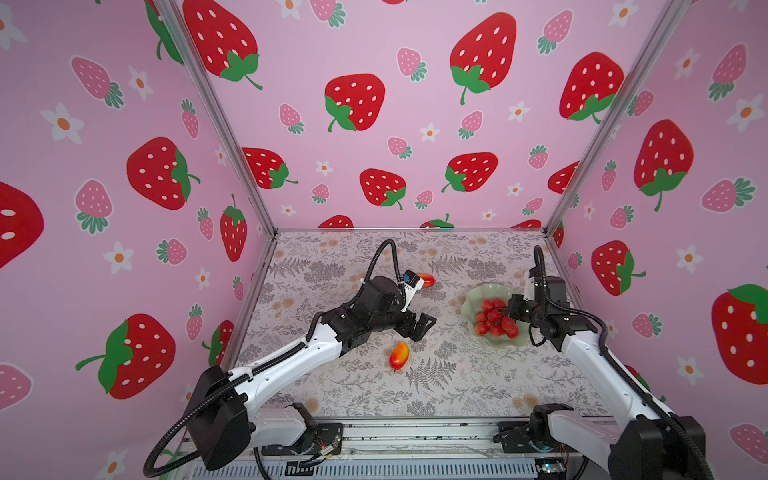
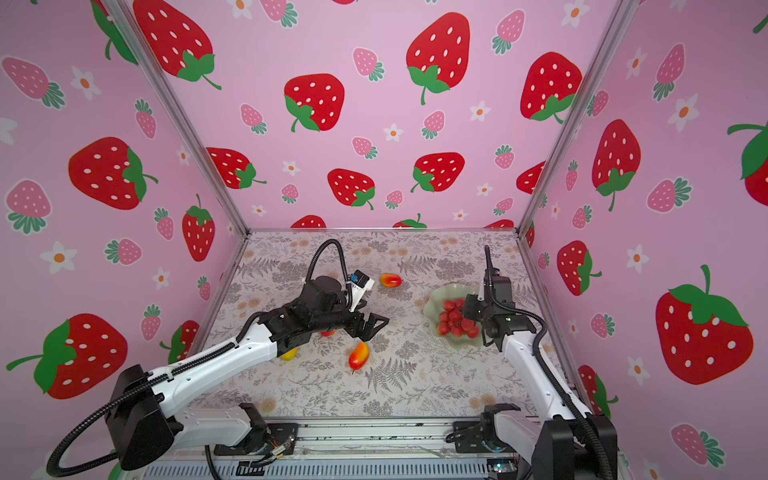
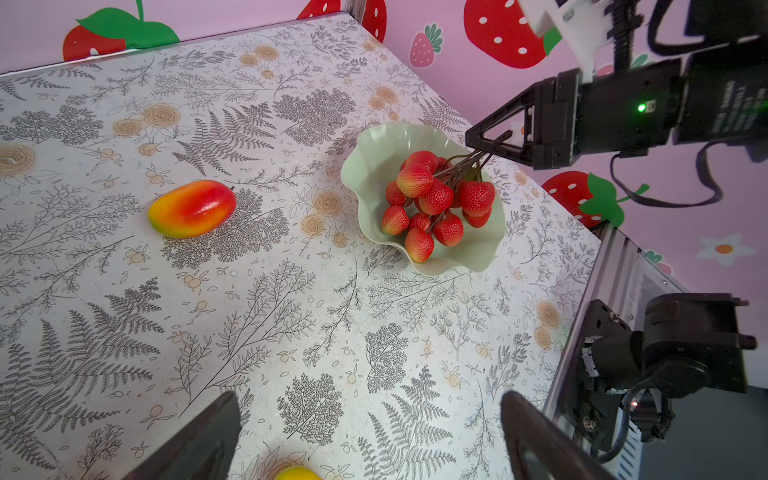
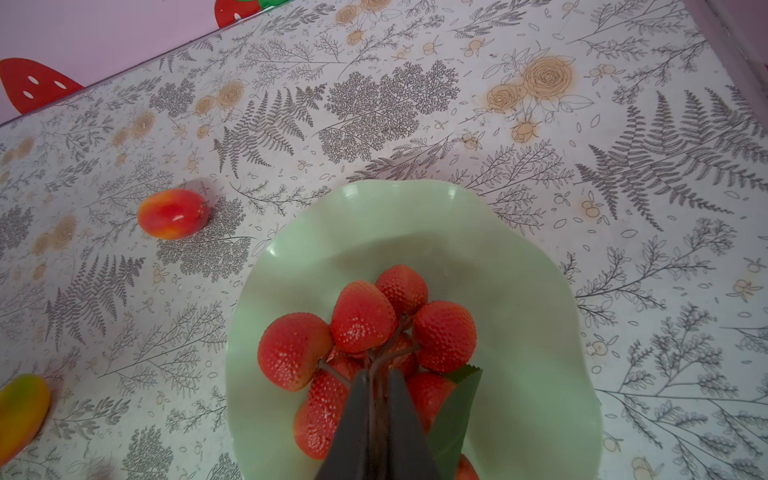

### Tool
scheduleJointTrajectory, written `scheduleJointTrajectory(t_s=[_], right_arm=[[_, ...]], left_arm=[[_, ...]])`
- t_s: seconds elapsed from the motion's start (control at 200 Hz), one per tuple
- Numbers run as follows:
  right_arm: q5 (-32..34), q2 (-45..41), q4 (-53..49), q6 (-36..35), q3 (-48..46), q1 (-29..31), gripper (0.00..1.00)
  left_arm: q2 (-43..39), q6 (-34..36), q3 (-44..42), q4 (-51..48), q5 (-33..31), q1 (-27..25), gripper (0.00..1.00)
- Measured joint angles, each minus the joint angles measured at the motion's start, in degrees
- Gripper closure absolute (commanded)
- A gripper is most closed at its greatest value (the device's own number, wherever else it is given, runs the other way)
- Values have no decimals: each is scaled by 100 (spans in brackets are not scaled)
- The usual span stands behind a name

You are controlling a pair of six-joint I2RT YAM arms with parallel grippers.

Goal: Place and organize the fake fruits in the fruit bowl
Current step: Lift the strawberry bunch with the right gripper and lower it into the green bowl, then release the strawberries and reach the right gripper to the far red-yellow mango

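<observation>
The pale green fruit bowl (image 1: 471,299) (image 2: 434,303) (image 3: 374,166) (image 4: 374,216) stands at the right of the table. A bunch of red berries (image 1: 496,321) (image 2: 457,321) (image 3: 434,203) (image 4: 361,316) rests in it, and my right gripper (image 1: 512,309) (image 2: 470,309) (image 3: 478,139) (image 4: 378,372) is shut on its dark stems. My left gripper (image 1: 422,327) (image 2: 376,326) (image 3: 370,403) hangs open and empty above mid-table. One red-orange mango (image 1: 399,356) (image 2: 358,356) lies just in front of it. Another (image 1: 427,280) (image 2: 390,280) (image 3: 192,208) (image 4: 172,212) lies farther back.
A yellow fruit (image 2: 289,354) (image 3: 297,473) peeks out from under the left arm, next to a bit of red fruit (image 2: 328,333). Pink strawberry-print walls close in the floral table (image 1: 457,386) on three sides. A metal rail (image 1: 415,434) runs along the front.
</observation>
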Motion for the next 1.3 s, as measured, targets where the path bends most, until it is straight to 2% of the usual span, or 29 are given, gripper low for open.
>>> scheduleJointTrajectory(t_s=[0.05,0.08,0.13,0.27,0.305,0.32,0.43,0.53,0.62,0.78,0.891,1.016,1.301], right_arm=[[-26,81,74,-35,0,-70,89],[-37,120,105,-42,0,-103,78],[-55,173,140,-103,0,-157,68],[-2,181,208,-203,9,-210,50],[35,181,208,-243,22,-210,49],[42,181,203,-249,31,-210,44],[98,162,205,-444,236,-192,29],[166,103,348,-638,516,13,14],[175,164,664,-837,793,483,5],[-11,1027,1331,-1421,1427,1381,0],[-337,2044,1749,-1915,1878,1764,1],[-807,3117,1950,-2428,2363,1923,1],[-1547,4798,2203,-3423,3521,1945,1]], left_arm=[[0,0,0,0,-11,2,1],[0,2,0,0,-15,2,1],[0,2,0,-2,-20,2,1],[0,4,0,-2,-63,2,1],[-2,17,0,-4,-87,2,1],[-2,24,0,-7,-103,0,1],[-20,125,0,-55,-225,0,1],[-101,223,-2,-186,-455,2,1],[-240,302,-2,-271,-671,50,1],[-428,251,-20,-498,-693,461,1],[-538,-74,-188,-468,-92,1211,1],[-553,-481,-382,-476,549,1932,1],[-798,-750,-496,-520,1062,2133,1]])
